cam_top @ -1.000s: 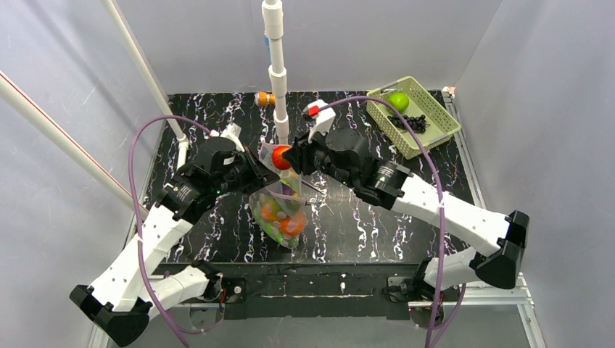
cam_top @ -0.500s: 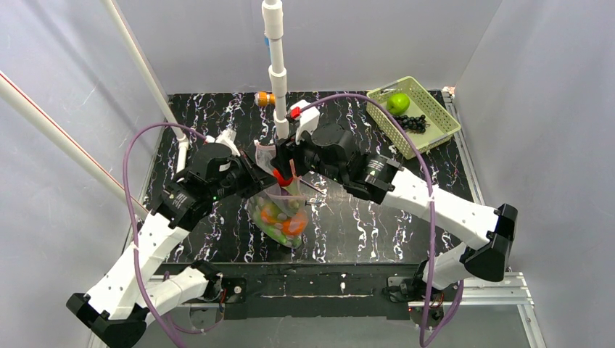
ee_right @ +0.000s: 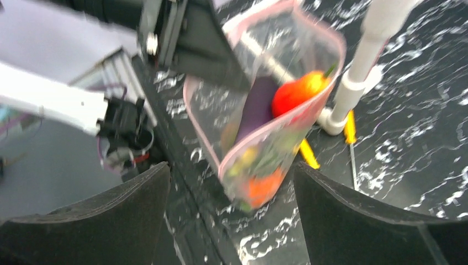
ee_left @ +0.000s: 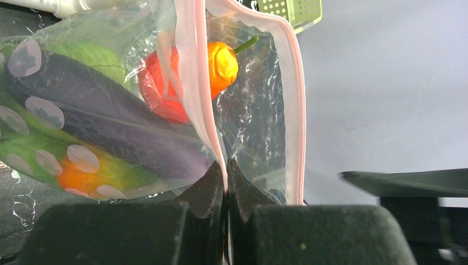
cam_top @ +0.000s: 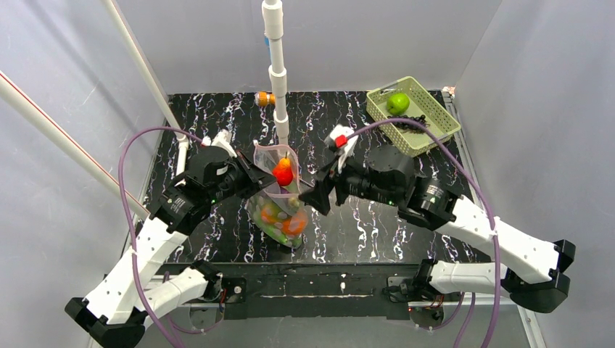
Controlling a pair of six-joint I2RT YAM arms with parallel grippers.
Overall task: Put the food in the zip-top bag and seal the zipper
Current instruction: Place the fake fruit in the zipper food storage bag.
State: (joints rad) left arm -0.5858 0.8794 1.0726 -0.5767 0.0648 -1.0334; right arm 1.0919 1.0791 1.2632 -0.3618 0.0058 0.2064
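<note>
My left gripper pinched tight on zip-top bag rim; right gripper gaping, empty. Bag floppy, likely slippery, bottom-heavy with food; I'd grab stiffer zipper beside left pinch.

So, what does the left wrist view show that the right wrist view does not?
Only the left wrist view: a corner of the basket and the mauve dots on the zip-top bag. Only the right wrist view: the yellow-handled screwdriver on the table. Both: that bag, pinched at its zipper by the left gripper, holding the red fruit and purple eggplant.
</note>
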